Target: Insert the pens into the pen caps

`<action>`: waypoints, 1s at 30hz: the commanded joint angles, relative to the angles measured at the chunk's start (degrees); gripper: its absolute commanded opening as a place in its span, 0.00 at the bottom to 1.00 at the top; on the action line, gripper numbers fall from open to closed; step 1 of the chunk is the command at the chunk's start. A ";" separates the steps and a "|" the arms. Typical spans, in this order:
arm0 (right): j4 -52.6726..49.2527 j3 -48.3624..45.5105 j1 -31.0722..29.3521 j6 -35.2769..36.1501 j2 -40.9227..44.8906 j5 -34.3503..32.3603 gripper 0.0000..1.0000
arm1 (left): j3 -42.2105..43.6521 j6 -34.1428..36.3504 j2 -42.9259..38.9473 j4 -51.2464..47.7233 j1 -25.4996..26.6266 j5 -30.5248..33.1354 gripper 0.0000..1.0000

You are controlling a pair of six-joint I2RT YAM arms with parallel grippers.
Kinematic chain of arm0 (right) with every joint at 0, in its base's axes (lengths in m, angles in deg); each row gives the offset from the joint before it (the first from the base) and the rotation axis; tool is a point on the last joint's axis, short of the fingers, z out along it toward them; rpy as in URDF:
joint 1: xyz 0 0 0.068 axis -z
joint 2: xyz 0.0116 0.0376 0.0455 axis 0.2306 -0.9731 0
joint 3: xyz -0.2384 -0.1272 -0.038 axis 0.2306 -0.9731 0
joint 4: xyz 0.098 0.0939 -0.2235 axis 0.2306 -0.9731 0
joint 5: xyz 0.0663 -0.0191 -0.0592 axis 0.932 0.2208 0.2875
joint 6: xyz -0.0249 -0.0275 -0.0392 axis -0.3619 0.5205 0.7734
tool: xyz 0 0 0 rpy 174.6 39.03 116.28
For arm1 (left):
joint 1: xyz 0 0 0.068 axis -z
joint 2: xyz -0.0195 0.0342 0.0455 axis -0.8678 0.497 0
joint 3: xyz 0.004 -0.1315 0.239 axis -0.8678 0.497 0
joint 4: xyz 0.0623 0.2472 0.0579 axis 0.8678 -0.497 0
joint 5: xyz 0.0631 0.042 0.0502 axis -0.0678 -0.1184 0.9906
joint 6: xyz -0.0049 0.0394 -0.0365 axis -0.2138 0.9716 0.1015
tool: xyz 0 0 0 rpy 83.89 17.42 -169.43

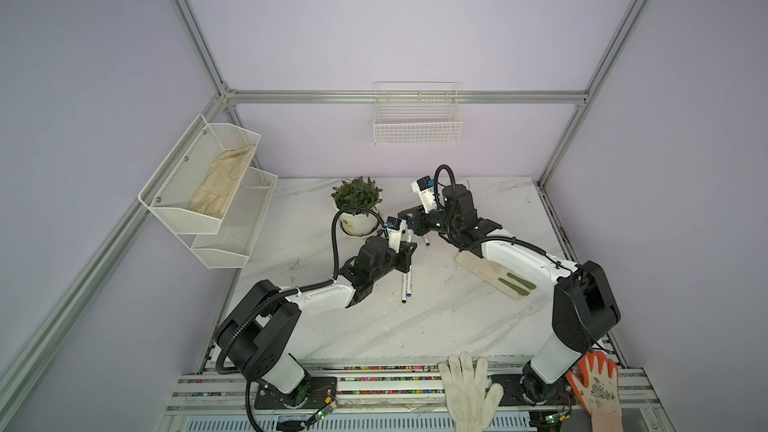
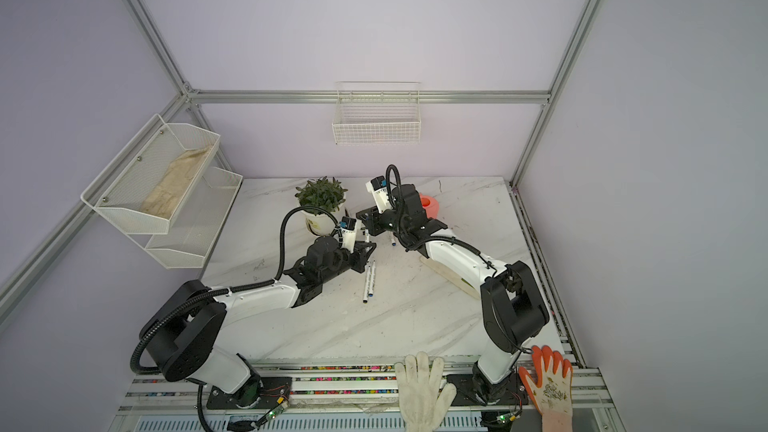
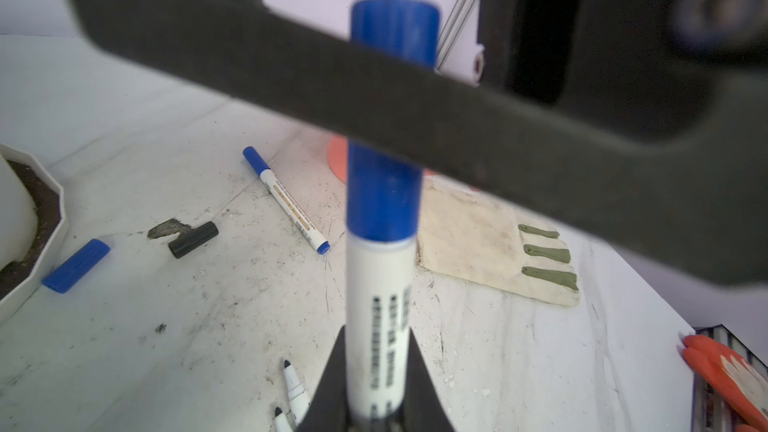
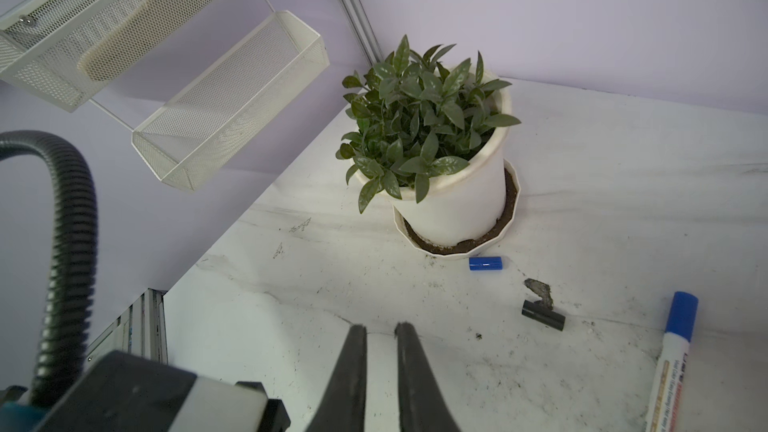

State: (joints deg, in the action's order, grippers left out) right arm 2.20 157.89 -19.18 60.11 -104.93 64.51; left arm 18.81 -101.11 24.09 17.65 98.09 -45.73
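Camera set-up, four views.

You have the stereo pair mounted high over the front edge, tilted down and back at the whole table [image 1: 415, 326] [image 2: 395, 326]; both top views are distant and framed almost alike. Your left wrist camera sits close behind the left gripper [image 3: 376, 340] and faces across the tabletop, with the held pen [image 3: 380, 284] crowding the frame. Your right wrist camera looks down past the right gripper [image 4: 380, 328] toward the potted plant [image 4: 424, 126] at the back. Both wrist views share the black cap [image 3: 193, 239] [image 4: 543, 315] and the loose blue cap [image 3: 76, 266] [image 4: 486, 263].
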 commanded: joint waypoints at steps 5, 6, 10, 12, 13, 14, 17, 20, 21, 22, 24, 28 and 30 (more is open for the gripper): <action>-8.62 -1.45 3.72 -1.19 0.07 5.70 0.00 | -8.38 -5.47 -2.15 8.56 -5.36 9.11 0.00; -8.78 -1.25 3.78 -1.22 0.07 5.51 0.00 | -7.87 -5.47 -2.29 8.56 -5.16 9.38 0.00; -8.95 -1.12 3.86 -0.95 -0.35 5.24 0.00 | -7.09 -5.86 -2.54 8.07 -4.91 9.92 0.00; -8.75 -1.19 3.81 -0.77 -0.52 5.22 0.00 | -7.45 -5.62 -2.62 7.16 -4.88 10.01 0.00; -8.60 -1.11 3.86 -0.79 -0.62 5.24 0.00 | -7.72 -5.41 -2.60 6.55 -4.84 10.03 0.00; -8.46 -1.08 3.86 -0.75 -0.71 5.22 0.00 | -7.99 -5.22 -2.59 6.02 -4.87 10.03 0.00; -8.31 -1.09 3.82 -0.70 -0.76 4.63 0.00 | -8.83 -4.85 -2.75 5.24 -4.84 10.33 0.00; -8.64 -1.72 3.43 -0.67 -0.65 4.68 0.00 | -9.28 -6.02 -2.64 5.79 -4.93 11.40 0.00; -8.61 -2.08 3.28 -0.57 -0.56 4.69 0.00 | -9.37 -6.57 -2.50 6.28 -5.26 11.52 0.00; -8.52 -2.51 3.12 -0.57 -0.30 4.54 0.00 | -9.58 -7.02 -2.39 6.78 -5.52 11.37 0.00; -8.31 -3.09 3.16 -0.83 0.00 4.79 0.00 | -10.23 -7.11 -2.13 6.99 -5.63 11.70 0.00; -7.55 -2.81 3.67 -1.77 1.21 5.64 0.00 | -10.39 -6.02 -2.45 6.69 -5.31 11.61 0.00; -7.55 -1.94 4.08 -2.44 1.13 6.47 0.00 | -9.62 -5.40 -2.93 6.47 -4.85 12.11 0.00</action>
State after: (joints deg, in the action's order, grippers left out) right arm 3.84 157.65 -16.67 56.88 -104.91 69.06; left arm 17.32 -101.28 24.18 16.05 97.94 -47.59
